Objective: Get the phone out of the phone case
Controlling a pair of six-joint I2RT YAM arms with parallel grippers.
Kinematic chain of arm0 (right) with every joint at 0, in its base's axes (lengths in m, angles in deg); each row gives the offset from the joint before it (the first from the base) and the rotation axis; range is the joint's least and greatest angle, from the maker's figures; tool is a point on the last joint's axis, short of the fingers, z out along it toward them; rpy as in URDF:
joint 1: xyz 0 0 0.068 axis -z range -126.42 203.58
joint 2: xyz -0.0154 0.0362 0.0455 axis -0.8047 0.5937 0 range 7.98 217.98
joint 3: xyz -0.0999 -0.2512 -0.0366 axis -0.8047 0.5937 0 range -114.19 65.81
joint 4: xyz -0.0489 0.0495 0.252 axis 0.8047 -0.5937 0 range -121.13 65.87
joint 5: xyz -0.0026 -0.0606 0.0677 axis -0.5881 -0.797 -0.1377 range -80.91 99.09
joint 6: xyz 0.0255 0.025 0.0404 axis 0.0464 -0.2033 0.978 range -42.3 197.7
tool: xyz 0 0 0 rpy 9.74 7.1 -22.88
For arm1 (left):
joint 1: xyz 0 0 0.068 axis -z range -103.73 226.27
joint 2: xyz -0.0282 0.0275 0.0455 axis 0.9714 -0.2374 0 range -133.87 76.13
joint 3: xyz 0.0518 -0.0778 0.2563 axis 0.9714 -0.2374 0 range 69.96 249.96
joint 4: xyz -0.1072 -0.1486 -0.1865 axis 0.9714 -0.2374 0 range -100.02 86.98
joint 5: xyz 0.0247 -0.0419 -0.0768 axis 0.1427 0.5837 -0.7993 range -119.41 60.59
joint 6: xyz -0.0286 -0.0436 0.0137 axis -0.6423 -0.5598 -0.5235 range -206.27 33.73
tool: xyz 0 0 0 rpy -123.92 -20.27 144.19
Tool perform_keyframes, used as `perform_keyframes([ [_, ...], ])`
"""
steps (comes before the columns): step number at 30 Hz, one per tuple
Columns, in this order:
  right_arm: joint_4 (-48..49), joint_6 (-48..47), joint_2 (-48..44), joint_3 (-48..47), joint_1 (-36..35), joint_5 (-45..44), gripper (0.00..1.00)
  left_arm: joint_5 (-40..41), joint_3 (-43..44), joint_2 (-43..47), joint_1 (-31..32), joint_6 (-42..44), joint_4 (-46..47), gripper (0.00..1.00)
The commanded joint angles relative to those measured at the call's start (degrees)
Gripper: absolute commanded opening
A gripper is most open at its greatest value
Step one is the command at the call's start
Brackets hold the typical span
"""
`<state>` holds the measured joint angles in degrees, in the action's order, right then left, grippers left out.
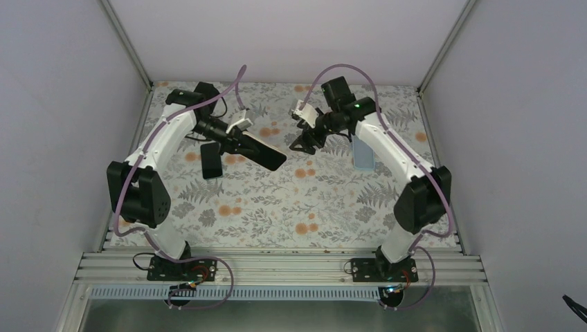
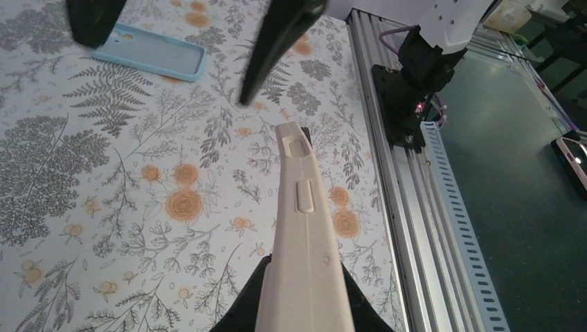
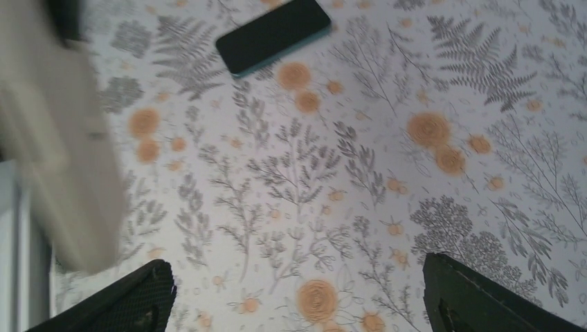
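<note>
My left gripper (image 1: 239, 144) is shut on a beige phone case (image 1: 266, 155) with a dark phone screen showing in it, held tilted above the table's back middle. In the left wrist view the beige case (image 2: 302, 228) stands edge-on between my left gripper (image 2: 302, 283) jaws, side buttons facing the camera. My right gripper (image 1: 304, 142) hangs open and empty just right of the case's free end. In the right wrist view the right gripper (image 3: 297, 297) is wide open over bare cloth, with the case (image 3: 62, 159) blurred at the left.
A dark phone with a teal edge (image 1: 212, 160) lies flat at back left; it also shows in the right wrist view (image 3: 273, 34). An empty light-blue case (image 1: 363, 153) lies at the right, also in the left wrist view (image 2: 149, 54). An aluminium rail (image 1: 277, 266) runs along the near edge.
</note>
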<state>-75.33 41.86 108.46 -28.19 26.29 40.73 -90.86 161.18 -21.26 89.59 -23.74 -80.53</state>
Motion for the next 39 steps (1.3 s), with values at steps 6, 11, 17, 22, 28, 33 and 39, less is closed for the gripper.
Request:
perform_keyframes([
  [6,-2.78,-0.67,-3.30,3.01,-0.54,7.11,0.85,-5.01,3.08,-1.66,-0.31,1.91,-0.27,0.02],
  [11,-1.64,-0.06,-3.62,4.06,-0.97,6.93,0.84,-5.27,3.54,-1.58,-0.30,1.36,-0.26,0.02],
  [17,-0.86,0.21,-3.76,4.61,-1.01,6.27,0.83,-5.78,3.53,-1.04,-0.23,1.10,-0.27,0.02],
  [22,-0.86,0.25,-2.98,3.88,-1.01,6.64,0.82,-5.76,3.68,-0.94,-0.22,0.97,-0.27,0.02],
  [28,-2.54,-0.68,-2.80,3.19,-0.93,7.91,0.81,-5.45,4.22,-1.70,-0.30,0.90,-0.27,0.02],
  [33,-2.75,-1.19,-3.20,3.93,-1.01,8.75,0.81,-5.30,4.36,-2.53,-0.31,0.93,-0.27,0.02],
  [39,-3.13,-1.23,-2.48,3.12,-1.09,9.01,0.81,-5.36,4.13,-2.74,-0.30,1.15,-0.27,0.02],
])
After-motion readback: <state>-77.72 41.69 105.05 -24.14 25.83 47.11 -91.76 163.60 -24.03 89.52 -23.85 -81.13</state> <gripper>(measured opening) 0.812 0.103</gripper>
